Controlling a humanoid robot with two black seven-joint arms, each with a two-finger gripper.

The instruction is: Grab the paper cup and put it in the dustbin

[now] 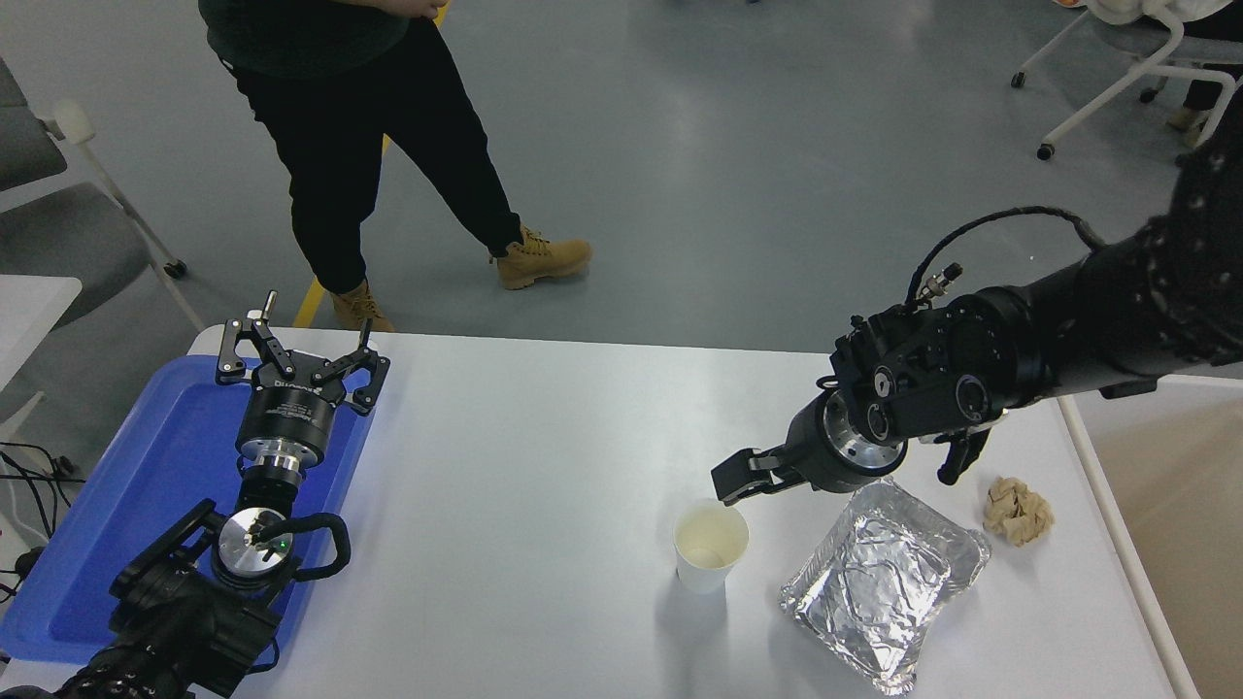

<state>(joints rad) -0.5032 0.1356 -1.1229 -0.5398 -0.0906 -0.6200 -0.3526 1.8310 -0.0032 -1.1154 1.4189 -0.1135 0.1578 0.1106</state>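
The paper cup stands upright on the white table, right of centre; it is white with a cream inside. My right gripper hangs just above and right of the cup, pointing down-left, open and empty. One finger shows close over the cup's far rim; the other is hidden under the wrist. The dustbin, beige with a pale rim, stands off the table's right edge, partly under my right arm. My left gripper is parked open over the blue tray.
A crumpled foil tray lies right of the cup, under my right wrist. A brown paper ball lies near the table's right edge. A flat blue tray is at the left. A person's legs are beyond the far edge.
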